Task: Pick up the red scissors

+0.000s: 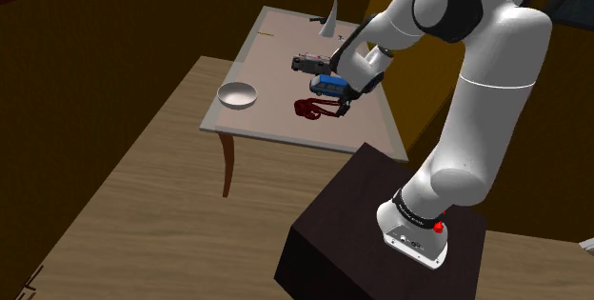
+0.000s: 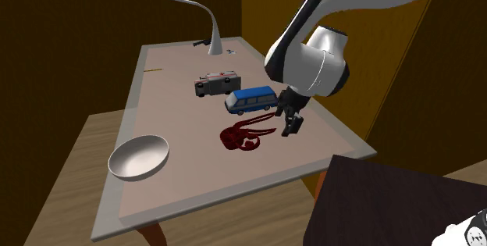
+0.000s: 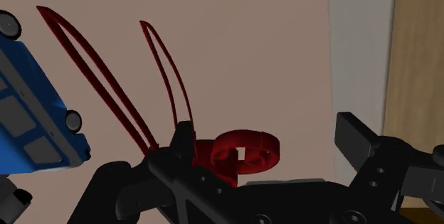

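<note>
Positioning is judged in hand: the wide-spread tool (image 3: 269,131) is poised astride the red scissors (image 3: 245,153) at the handle; lowering and closing are needed next.

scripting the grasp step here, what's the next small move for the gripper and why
Probably lower the fingers. They stand open, and a red loop of the scissors lies between them on the table, nearer one finger than the other. The blue van sits off to the side, outside the gap.
</note>
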Tool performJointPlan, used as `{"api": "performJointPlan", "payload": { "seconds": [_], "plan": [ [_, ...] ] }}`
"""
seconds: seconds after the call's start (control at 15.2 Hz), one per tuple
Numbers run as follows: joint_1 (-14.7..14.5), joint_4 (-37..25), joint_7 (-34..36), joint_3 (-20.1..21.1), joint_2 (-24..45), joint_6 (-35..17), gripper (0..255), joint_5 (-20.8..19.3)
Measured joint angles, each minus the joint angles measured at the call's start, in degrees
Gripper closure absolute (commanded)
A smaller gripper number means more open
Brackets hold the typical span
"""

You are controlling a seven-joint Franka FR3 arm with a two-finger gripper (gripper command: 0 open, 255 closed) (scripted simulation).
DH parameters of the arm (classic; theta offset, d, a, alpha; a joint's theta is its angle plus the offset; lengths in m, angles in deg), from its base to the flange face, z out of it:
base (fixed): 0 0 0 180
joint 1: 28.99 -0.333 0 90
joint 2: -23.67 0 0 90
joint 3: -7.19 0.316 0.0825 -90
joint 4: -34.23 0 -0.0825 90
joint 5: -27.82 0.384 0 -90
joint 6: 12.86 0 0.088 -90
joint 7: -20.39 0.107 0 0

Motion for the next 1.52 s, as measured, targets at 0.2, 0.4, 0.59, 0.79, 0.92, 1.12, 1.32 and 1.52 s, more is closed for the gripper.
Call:
{"api": "performJointPlan", "payload": {
  "seconds": [0.2,0.4,0.59,0.79,0.92,1.12,1.32,1.52],
  "plan": [
    [5.99,-7.10,-10.52,5.19,6.66,0.90,0,9.10],
    [10.31,-14.29,-17.65,8.00,12.67,2.40,0,14.25],
    [13.62,-22.13,-22.90,10.46,19.18,3.64,0,18.19],
    [15.17,-24.84,-26.22,11.74,21.91,3.75,0,20.85],
    [15.82,-25.97,-27.78,12.44,23.42,3.58,0,22.40],
    [16.67,-27.60,-30.01,13.39,25.64,3.20,0,24.72],
    [17.07,-28.55,-30.88,13.79,26.91,3.16,255,25.65],
    [17.14,-28.74,-30.94,13.82,27.10,3.18,255,25.71]
  ]
}}
